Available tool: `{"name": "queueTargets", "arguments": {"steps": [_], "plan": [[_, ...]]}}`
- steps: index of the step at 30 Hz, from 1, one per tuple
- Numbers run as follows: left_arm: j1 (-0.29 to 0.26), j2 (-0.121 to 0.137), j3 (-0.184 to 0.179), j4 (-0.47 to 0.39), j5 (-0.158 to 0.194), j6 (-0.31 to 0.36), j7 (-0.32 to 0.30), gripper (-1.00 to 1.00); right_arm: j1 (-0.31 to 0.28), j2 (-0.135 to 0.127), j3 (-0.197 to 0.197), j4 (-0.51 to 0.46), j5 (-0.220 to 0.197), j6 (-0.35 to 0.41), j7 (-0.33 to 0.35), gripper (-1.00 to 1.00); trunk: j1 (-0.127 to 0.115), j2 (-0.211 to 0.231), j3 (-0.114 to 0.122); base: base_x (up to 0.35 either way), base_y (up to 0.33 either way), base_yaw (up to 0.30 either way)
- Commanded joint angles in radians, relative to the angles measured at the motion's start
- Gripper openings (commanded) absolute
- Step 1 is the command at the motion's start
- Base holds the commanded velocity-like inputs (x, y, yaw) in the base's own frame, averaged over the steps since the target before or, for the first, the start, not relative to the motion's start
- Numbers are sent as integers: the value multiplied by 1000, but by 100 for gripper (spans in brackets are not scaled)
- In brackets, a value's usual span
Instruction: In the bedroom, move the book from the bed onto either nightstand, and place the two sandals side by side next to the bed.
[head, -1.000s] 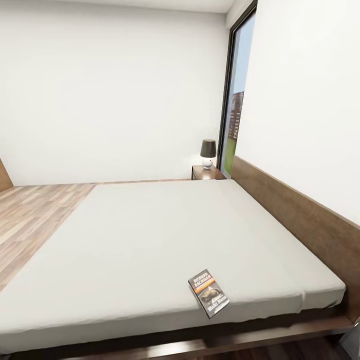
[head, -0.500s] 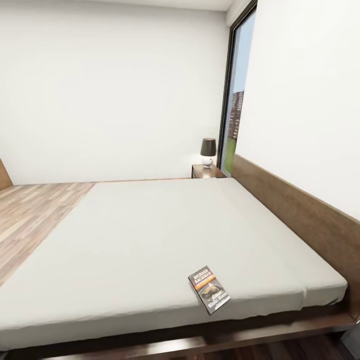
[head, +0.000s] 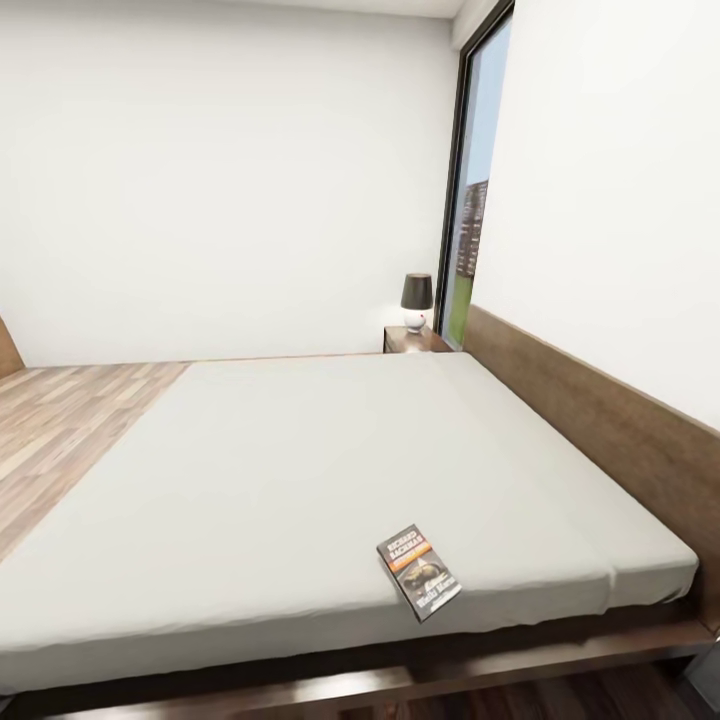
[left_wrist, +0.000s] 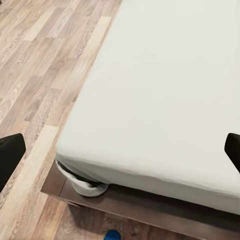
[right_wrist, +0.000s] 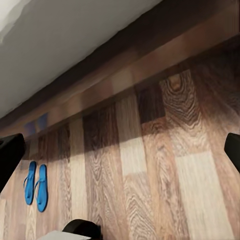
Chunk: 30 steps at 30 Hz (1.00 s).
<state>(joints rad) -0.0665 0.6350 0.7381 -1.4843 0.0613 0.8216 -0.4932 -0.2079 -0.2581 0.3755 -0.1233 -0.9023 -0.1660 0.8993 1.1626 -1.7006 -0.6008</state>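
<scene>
Now the head view is looking across the bed (head: 300, 470), its light grey mattress lying bare inside the dark brown frame, with the headboard (head: 590, 420) running along the right-hand wall. The book (head: 419, 572) is lying flat on the mattress near the closest edge, toward the headboard side, its cover facing up (orange band and white lettering showing) and turned slightly askew to the edge. At the far corner of the bed, the nightstand (head: 412, 341) is standing beside the headboard, just by the tall dark-framed window (head: 470, 200), and a small lamp (head: 416, 302) with a dark shade is sitting on its top. Wood-plank floor (head: 60, 430) is stretching away on the bed's left.

The right wrist view is showing the two sandals (right_wrist: 36, 186) lying side by side on the dark plank floor, near the bed's frame. Both dark fingertips of the right claw (right_wrist: 120, 152) are sitting far apart at the picture's edges, so it is standing open and holding nothing. The left claw (left_wrist: 120, 150) is likewise spread wide and empty, hanging over a corner of the mattress (left_wrist: 165, 100) and the floor beside it.
</scene>
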Motion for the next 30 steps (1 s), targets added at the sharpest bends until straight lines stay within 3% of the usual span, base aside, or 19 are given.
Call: {"name": "queueTargets", "arguments": {"steps": [1,6,7,8,10,14,20,25,30], "plan": [[-1,0,1,0,6,8,-1,100,-1,1,2,1,-8,-7,-3,100,4,-8,-4,0,0,0],[-1,0,1,-1,6,7,-1,100,-1,6,-81,2,-40,-6,-8,100,23,-43,-20,0,0,0],[-1,0,1,-1,6,7,-1,100,-1,7,-104,3,-48,-6,-8,100,27,-50,-23,0,0,0],[-1,0,1,-1,6,7,-1,100,-1,6,-153,5,-64,-6,-8,100,31,-57,-26,0,0,0],[-1,0,1,-1,6,6,-1,100,-1,4,-198,9,-76,-5,-7,100,38,-71,-32,0,0,0],[-1,0,1,-1,6,3,-2,100,-1,4,-242,12,-85,-4,-4,100,54,-99,-45,0,0,0],[-1,0,1,-1,6,-5,-2,100,-1,3,-278,14,-84,2,66,100,77,-141,-64,0,0,0],[-1,0,1,-1,6,-6,-2,100,-1,4,-283,16,-82,5,180,100,96,-176,-79,0,0,0],[-1,0,1,-1,6,-7,-3,100,-1,6,-277,17,-80,6,236,100,115,-211,-95,0,0,0]]}}
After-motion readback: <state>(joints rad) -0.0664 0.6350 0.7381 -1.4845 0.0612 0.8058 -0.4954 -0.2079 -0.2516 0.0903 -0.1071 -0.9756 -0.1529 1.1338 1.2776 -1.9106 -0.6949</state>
